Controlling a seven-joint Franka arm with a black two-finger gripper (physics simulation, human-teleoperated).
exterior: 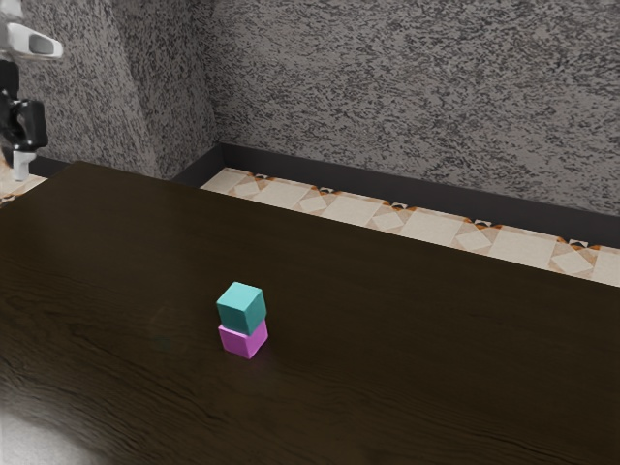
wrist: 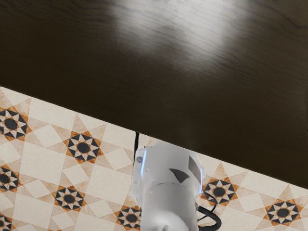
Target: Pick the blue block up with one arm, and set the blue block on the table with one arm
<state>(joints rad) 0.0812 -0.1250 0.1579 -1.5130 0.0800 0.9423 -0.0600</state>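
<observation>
The gripper (exterior: 22, 165) hangs at the exterior view's left edge, near the end of the dark wooden table (exterior: 407, 329) and well apart from both blocks. Whether its jaws stand apart or together I cannot tell from this side, nor what, if anything, is between them; they are not clamped on the blue block (exterior: 241, 308), which sits out on the table side of the scene, on top of the pink block (exterior: 242, 339). The two make a small upright stack, touching face to face, with the pink block resting on the tabletop and the blue block's upper face uncovered. Behind the table stand a mottled grey wall (exterior: 417, 87) and its dark skirting (exterior: 387, 188). The wrist view shows the table's wood with a pale sheen across it, the straight table edge, the patterned tile floor (wrist: 43, 168), the arm's white base (wrist: 168, 192) and a black cable (wrist: 215, 214) beside that base.
</observation>
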